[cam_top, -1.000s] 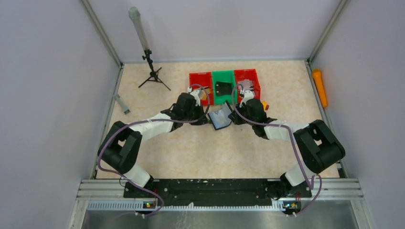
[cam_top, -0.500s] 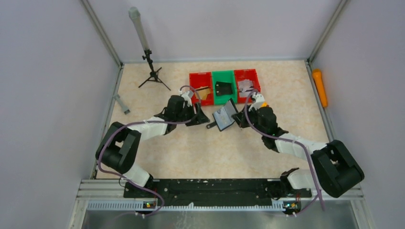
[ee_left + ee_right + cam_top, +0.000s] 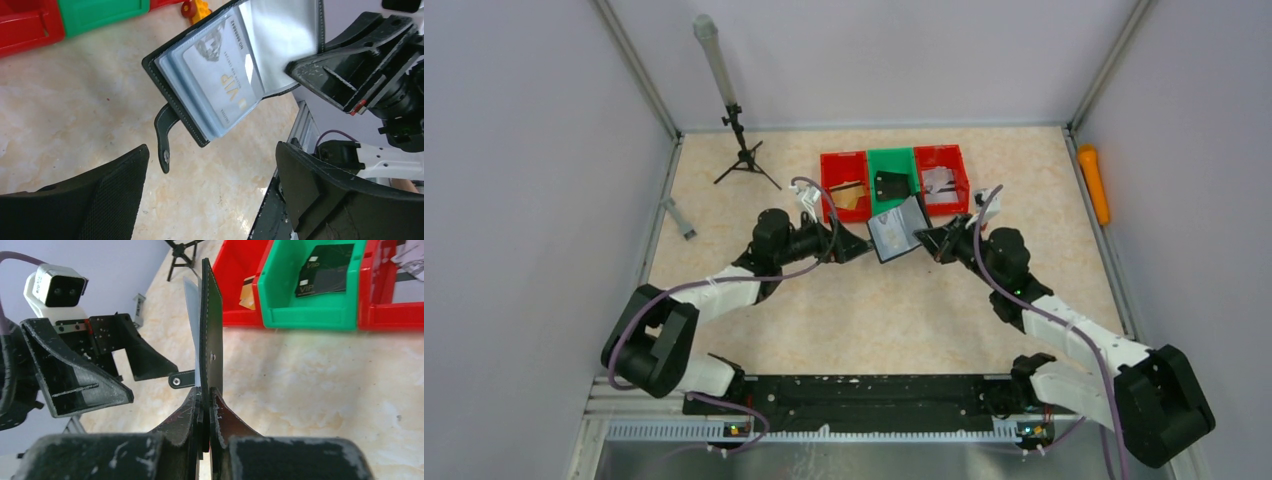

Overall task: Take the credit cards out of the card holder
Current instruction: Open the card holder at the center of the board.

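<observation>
From the right wrist view I see the card holder (image 3: pixel 211 325) edge-on only, so its inside is hidden there. The left wrist view shows it spread open with its top cut off by the frame. A pale card marked VIP (image 3: pixel 222 75) sits in a clear sleeve.

The right gripper (image 3: pixel 206 392) is pinched tight on the holder's near edge, and the cover stands upright out from the jaws. It appears lifted off the table (image 3: pixel 60 100), though I cannot confirm that.

The left gripper (image 3: pixel 212 150) is spread wide and grips nothing. The closing tab (image 3: pixel 164 137) hangs just ahead of its jaws.

Beyond the holder, a green bin (image 3: pixel 310 315) contains a black card (image 3: pixel 325 270), with red bins (image 3: pixel 240 317) on either side.
</observation>
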You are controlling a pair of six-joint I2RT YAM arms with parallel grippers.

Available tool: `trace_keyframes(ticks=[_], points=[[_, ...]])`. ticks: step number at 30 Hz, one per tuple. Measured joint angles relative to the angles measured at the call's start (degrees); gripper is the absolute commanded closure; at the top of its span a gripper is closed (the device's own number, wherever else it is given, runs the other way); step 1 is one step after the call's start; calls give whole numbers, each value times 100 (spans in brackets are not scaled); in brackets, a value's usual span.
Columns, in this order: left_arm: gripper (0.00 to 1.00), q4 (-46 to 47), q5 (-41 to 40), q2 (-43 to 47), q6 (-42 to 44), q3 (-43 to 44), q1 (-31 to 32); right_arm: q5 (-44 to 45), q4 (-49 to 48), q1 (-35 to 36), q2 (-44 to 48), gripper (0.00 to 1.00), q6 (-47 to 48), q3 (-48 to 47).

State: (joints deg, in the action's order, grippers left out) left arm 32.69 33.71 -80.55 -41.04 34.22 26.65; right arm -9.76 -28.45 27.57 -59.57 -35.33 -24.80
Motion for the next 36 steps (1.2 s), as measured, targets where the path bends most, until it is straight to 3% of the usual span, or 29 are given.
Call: trace_keyframes(ticks=[14,23,27,29,36], points=[[6,612,505,-66,-376,-90,-227,-807,-85,-2,280,100,-846,17],[34,1196,1095,-590,-857,-37,-234,-1038,-72,-2,387,100,-953,17],[70,1508,1233,-595,-979,-37,-234,-1093,-101,-4,398,100,-994,17],[82,1585,1244,-595,-1005,-37,-267,-1095,-118,-13,398,100,-999,17],[89,1665,1287,-595,-997,-37,-273,-1093,-90,-26,391,99,-986,17]])
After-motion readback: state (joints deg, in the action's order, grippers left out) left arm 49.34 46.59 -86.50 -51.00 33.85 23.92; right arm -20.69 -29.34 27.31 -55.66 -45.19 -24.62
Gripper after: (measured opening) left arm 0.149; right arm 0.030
